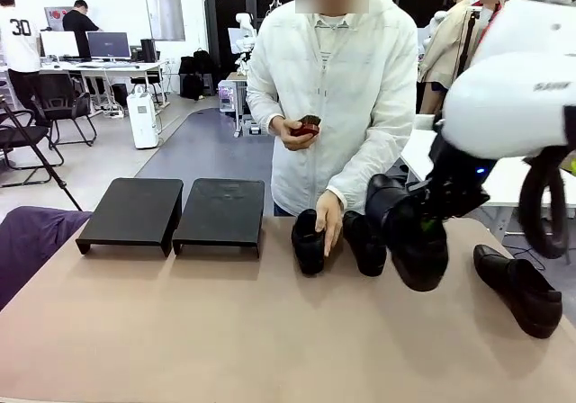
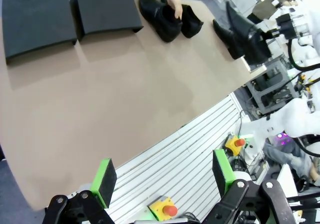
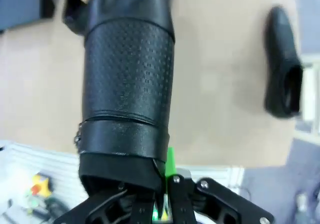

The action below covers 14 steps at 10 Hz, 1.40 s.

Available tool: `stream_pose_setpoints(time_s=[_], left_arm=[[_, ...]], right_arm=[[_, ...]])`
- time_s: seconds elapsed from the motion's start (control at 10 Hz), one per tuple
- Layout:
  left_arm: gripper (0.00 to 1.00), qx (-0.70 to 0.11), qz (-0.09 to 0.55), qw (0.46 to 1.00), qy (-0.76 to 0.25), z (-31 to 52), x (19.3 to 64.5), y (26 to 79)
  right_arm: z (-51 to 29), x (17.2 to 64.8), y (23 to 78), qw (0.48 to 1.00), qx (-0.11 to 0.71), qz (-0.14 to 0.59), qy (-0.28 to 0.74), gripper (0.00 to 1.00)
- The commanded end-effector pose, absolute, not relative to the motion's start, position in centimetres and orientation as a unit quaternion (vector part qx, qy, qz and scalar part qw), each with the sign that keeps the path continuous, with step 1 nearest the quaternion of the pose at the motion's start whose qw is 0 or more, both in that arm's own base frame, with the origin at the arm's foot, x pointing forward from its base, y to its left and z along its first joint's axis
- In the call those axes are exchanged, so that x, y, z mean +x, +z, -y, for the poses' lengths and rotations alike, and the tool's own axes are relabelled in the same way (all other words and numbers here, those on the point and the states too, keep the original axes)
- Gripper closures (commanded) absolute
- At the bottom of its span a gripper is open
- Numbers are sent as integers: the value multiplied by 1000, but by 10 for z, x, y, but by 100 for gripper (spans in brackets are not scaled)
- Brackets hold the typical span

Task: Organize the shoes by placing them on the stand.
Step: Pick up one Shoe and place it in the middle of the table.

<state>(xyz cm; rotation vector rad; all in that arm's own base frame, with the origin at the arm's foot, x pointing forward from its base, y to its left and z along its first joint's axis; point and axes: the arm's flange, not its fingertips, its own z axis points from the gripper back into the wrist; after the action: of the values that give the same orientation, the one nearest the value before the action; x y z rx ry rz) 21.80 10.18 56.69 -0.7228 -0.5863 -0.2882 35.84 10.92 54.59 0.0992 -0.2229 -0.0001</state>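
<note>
Right now my right claw (image 3: 162,181) is clamping tight on one shoe (image 3: 129,84), holding it above the counter (image 1: 225,331). My left claw (image 2: 164,174) is hanging wide open, gripping nothing. Two shoes (image 1: 309,239) are standing by the person's hand (image 1: 329,223), another shoe (image 1: 522,288) is lying rightward, and the stand (image 1: 220,210) is sitting left.

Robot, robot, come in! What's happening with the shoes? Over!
Left gripper open, hanging back. Right gripper shut on black shiny leather shoe, held above tan table. Matte-black low stands: no shoes yet. Person's hand on two middle shoes, near the path.
</note>
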Motion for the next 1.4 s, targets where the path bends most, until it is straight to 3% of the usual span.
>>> stream_pose_setpoints(time_s=[0.0,0.3,0.6,0.8,1.3], left_arm=[[0,-352,286,879,-146,-101,218,566],[0,-352,286,879,-146,-101,218,566],[0,-352,286,879,-146,-101,218,566],[0,-352,286,879,-146,-101,218,566],[0,-352,286,879,-146,-101,218,566]], right_arm=[[-25,316,588,990,66,100,-73,100],[37,269,600,977,95,126,-143,100],[31,278,590,979,105,129,-121,100],[-28,296,593,971,145,164,-95,100],[-245,384,491,989,126,81,6,100]])
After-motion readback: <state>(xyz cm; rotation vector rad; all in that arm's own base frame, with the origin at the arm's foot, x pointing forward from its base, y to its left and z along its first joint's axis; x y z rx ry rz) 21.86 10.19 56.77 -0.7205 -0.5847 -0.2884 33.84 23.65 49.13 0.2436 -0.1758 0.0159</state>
